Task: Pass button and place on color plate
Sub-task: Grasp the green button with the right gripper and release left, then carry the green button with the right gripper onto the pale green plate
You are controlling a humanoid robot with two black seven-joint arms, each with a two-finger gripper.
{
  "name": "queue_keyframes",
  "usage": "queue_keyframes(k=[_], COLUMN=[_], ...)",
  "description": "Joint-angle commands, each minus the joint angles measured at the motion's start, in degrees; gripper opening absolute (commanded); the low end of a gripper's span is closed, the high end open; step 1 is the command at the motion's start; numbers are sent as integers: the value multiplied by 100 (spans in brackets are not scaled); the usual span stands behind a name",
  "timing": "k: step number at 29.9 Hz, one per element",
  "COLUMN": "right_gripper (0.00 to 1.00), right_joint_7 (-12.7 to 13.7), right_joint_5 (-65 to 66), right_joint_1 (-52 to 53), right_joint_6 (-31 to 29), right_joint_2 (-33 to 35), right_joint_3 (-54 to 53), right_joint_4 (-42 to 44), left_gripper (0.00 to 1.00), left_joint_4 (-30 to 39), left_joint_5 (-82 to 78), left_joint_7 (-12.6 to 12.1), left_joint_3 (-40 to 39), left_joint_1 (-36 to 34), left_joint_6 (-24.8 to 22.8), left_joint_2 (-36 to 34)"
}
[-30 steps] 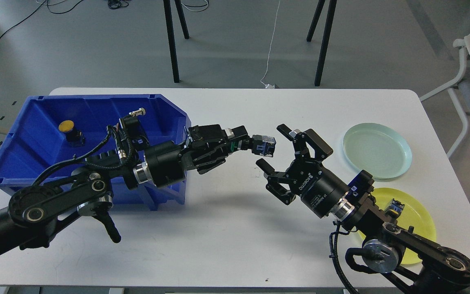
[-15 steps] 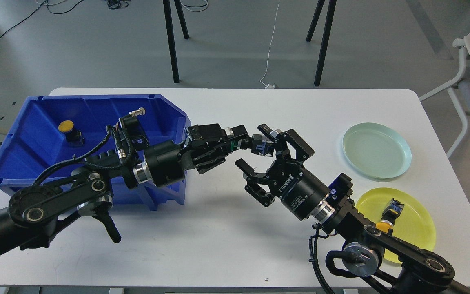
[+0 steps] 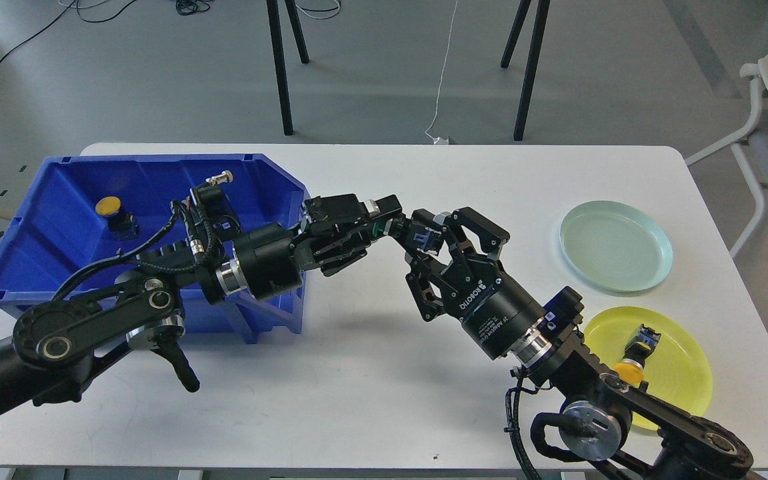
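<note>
Three buttons, two plates: left gripper (image 3: 394,227) clamps the green button (image 3: 424,239); right gripper (image 3: 439,248) pinches it from 5 o'clock.

Both tools (image 3: 394,227) (image 3: 429,243) on one button (image 3: 424,238)

"ROBOTIQ" reads on the right claw (image 3: 432,245) body

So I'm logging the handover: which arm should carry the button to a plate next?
Right. The right hand already brackets the button and sits nearer the green plate and yellow plate.
</note>
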State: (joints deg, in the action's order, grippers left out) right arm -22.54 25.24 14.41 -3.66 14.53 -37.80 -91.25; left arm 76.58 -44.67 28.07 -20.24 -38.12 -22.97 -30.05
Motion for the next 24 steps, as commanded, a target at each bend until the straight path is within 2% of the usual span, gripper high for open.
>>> queue_keyframes(k=[1, 2, 4, 7, 12, 15, 20, 24], right_gripper=[0, 0, 0, 0, 0, 0, 0, 0], right_joint_7=[-5, -5, -5, -5, -14, -22, 39, 232], right_joint_5=[-19, -19, -19, -19, -19, -19, 33, 226], right_joint_1=[-8, -17, -26, -43, -52, -148, -798, -861], right_joint_6=[32, 32, 32, 76, 208, 348, 857, 1516], right_joint_2=[-2, 6, 6, -2, 6, 234, 1507, 2869], right_joint_3=[-17, -9, -17, -26, -96, -350, -1536, -1591], right_joint_4=[-15, -15, -24, -15, -77, -173, -86, 852], left_gripper=[16, 35, 83, 96, 98, 98, 98, 98], left_joint_4=[-2, 6, -2, -2, -38, -46, -55, -73], left_joint_5=[-7, 2, 28, 37, 46, 46, 55, 64], left_joint_7=[-7, -7, -7, -7, -7, -7, -7, -7], left_joint_3=[2, -7, -42, -112, -121, -121, -121, -165], left_joint_1=[6, 6, 6, 15, 15, 15, 15, 32], left_joint_6=[-5, -23, -32, -49, -41, -41, -41, -49], left_joint_2=[-1, 8, 43, 52, 69, 69, 78, 78])
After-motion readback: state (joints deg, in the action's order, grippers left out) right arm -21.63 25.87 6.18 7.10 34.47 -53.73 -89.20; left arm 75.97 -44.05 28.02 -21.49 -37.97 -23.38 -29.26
